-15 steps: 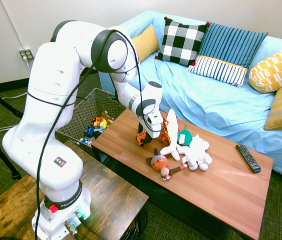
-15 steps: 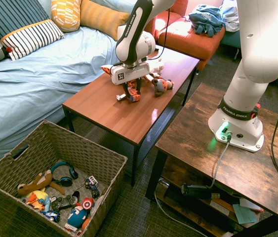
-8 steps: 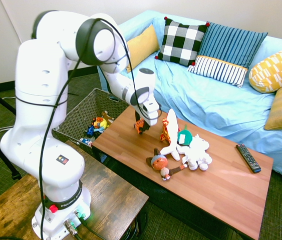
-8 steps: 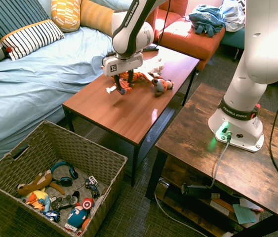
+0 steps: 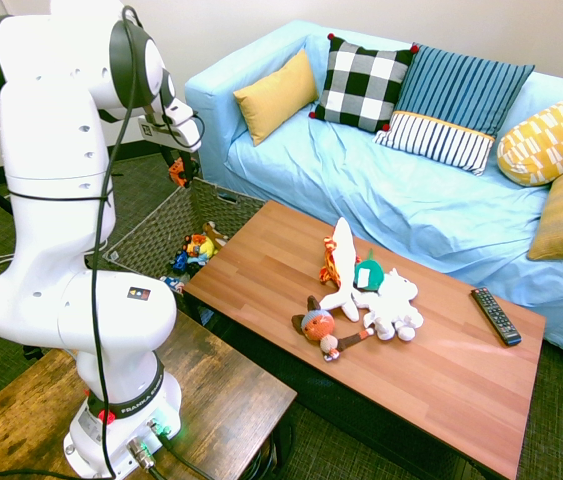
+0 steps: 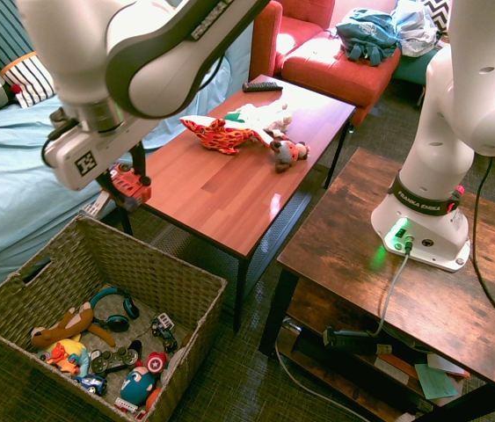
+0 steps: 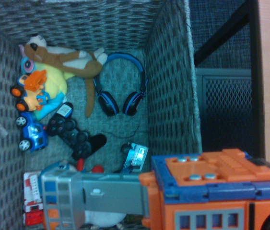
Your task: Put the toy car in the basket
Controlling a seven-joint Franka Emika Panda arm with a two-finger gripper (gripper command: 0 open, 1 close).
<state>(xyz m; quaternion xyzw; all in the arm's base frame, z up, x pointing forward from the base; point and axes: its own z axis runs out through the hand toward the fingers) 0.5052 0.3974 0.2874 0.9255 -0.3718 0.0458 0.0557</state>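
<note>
The toy car is held up in the air by the gripper, with the jaws clamped on it. In the second exterior view it sits at the middle left of the frame, just above the far rim of the basket and beside the near corner of the coffee table. In the first exterior view the same car is seen as a small orange blob at the upper left, hung over the basket between the arm and the blue sofa.

In the wrist view the car fills the lower right (orange body, blue trim, a grey ladder-like piece sticking out), and the inside of the basket is spread out behind it. On the basket floor a brown plush, blue headphones, a black game controller and a little blue car can be made out.

On the table, well apart from the gripper, an orange-striped plush, a white plush and a round-headed doll are laid in a cluster. A remote is resting at the table's far end.
</note>
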